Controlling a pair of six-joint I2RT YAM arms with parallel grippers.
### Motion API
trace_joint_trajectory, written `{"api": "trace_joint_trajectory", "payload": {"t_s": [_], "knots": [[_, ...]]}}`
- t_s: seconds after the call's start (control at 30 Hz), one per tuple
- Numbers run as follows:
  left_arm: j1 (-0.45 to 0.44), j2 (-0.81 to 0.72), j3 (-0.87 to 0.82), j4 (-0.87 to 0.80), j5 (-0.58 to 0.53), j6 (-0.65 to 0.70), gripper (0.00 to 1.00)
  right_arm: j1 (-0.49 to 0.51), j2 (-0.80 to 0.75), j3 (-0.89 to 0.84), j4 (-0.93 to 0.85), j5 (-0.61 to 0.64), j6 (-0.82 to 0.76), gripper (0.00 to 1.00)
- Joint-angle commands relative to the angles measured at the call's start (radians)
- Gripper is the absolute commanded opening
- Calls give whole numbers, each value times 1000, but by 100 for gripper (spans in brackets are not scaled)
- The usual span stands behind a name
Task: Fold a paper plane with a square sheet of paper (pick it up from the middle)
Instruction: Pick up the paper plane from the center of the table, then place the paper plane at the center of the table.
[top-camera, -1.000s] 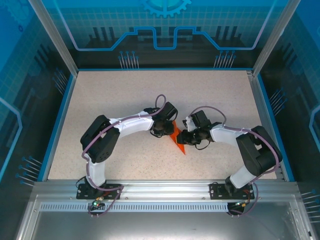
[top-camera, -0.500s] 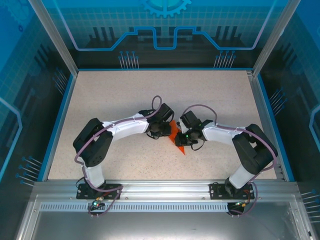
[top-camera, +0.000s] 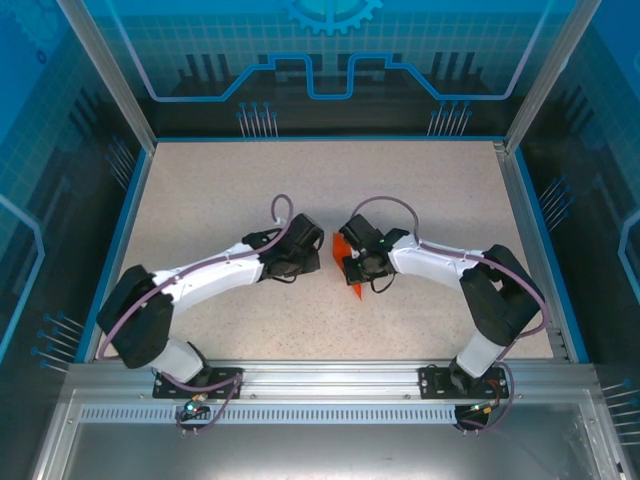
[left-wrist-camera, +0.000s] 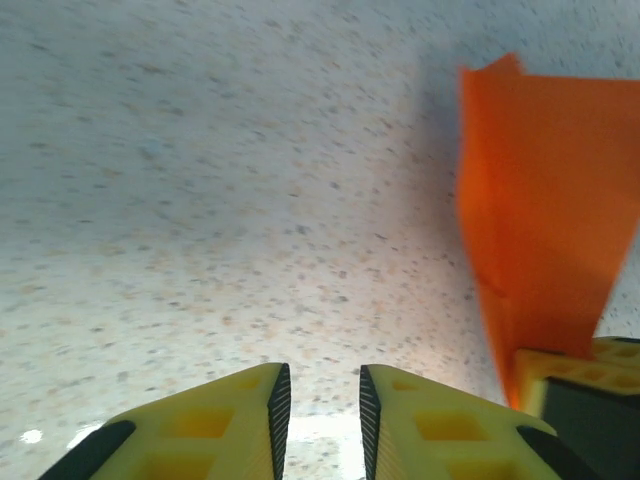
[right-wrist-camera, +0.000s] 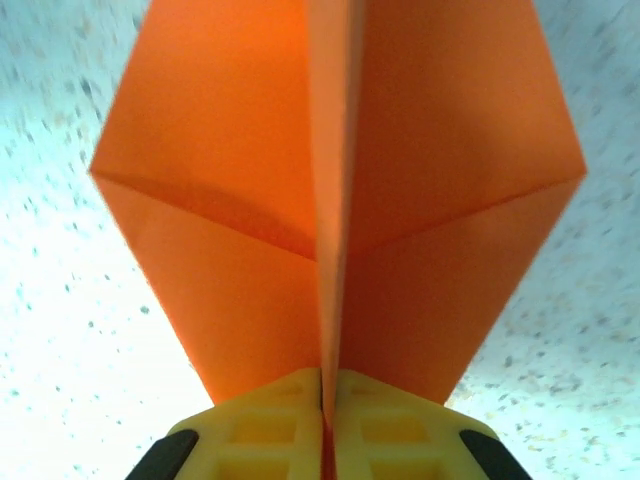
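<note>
Occupying the worktop (top-camera: 220, 200) centre, well off every edge: paper plane (right-wrist-camera: 230, 200), held upright. Pinches its centre crease in the right end effector (right-wrist-camera: 328, 390), probably to steady the fold. Holds left end effector (left-wrist-camera: 320, 400) narrowly spread, empty, just beside.

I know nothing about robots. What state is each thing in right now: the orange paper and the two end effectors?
paper plane: folded, wings spread either side of a centre crease, gripped at that crease.
right end effector: shut on the paper plane's crease.
left end effector: slightly open, empty, beside the paper plane without touching it.
</note>
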Motion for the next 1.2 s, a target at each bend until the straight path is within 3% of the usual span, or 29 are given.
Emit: {"api": "trace_joint_trajectory", "payload": {"t_s": [0.0,0.37,0.6,0.77,0.97,1.17], "knots": [[25,-77,-61,-26,-113,-54,29,15,47,68,-68,104,91,9],[107,-233,-202,8,-105,-64,32,46,266,266,-169,151,187,14],[118,-237,-213,14,-92,-54,33,53,340,279,-176,150,200,22],[120,-228,-205,19,-87,-46,33,55,387,276,-179,130,206,23],[119,-233,-204,17,-105,-29,33,51,315,294,-194,126,180,25],[120,-267,-213,4,-164,-3,33,48,124,315,-222,159,124,37]]}}
